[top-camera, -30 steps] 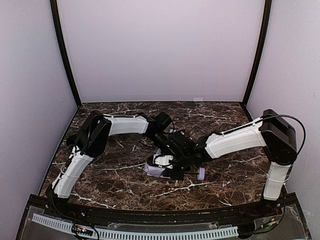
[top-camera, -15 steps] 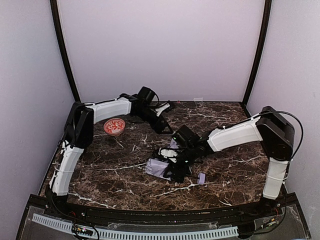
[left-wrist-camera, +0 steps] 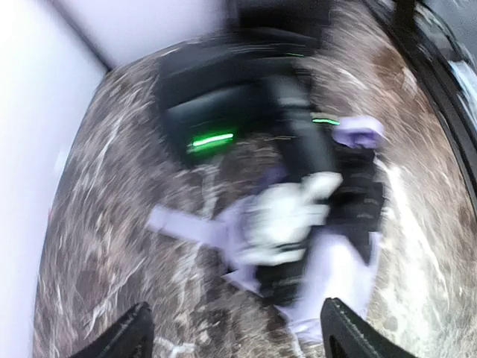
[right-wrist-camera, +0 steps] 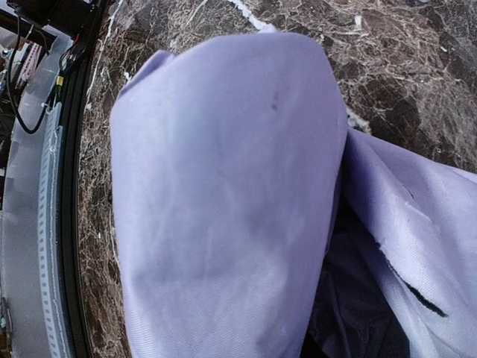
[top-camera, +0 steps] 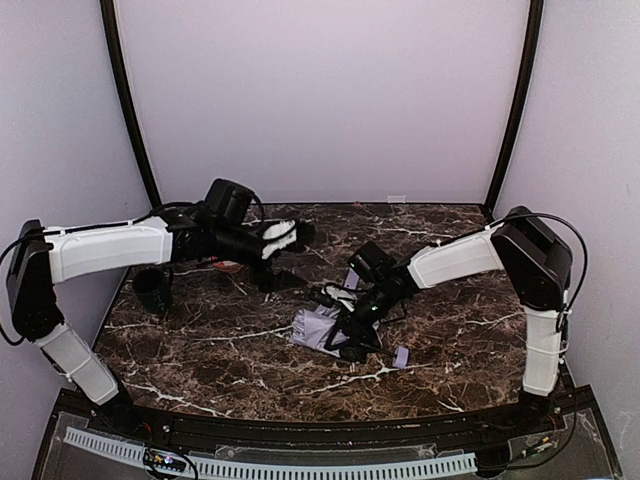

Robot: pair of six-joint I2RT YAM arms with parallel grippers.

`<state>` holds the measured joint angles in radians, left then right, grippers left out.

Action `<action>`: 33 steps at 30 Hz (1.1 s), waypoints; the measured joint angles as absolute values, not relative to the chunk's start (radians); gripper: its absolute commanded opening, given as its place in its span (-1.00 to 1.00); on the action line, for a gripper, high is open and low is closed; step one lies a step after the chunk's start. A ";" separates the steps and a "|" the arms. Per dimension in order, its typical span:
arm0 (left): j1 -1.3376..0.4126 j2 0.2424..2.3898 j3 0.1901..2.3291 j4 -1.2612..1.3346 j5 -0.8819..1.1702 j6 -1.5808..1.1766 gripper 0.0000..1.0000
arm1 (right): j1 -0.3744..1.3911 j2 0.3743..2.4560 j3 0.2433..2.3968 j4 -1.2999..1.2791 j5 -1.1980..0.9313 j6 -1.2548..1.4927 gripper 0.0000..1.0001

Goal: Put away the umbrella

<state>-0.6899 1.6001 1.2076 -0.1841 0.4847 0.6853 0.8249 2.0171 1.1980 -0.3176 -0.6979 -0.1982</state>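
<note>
Umbrella (top-camera: 318,328) on bench (top-camera: 200,340): probably light, fabric limp and slippery; rigid handle (top-camera: 402,355) likely offers surest hold. Left gripper (top-camera: 295,235) released; right gripper (top-camera: 352,322) buried in fabric, most likely gripping it.

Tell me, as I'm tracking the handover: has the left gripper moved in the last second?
Yes. The left gripper has pulled off the umbrella, back and left across the table, toward the left corner post.

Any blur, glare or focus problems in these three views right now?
Left wrist: heavy motion blur, with the umbrella and the right arm above it smeared; only the left gripper at the bottom corners looks fairly crisp. Top external: sharp, evenly lit, no glare. Right wrist: in focus, but umbrella fabric fills most of the frame.
</note>
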 measured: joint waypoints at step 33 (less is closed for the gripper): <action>-0.956 1.906 1.155 -0.236 0.167 0.978 -0.43 | 0.777 2.079 1.339 -0.509 -0.799 -0.220 0.29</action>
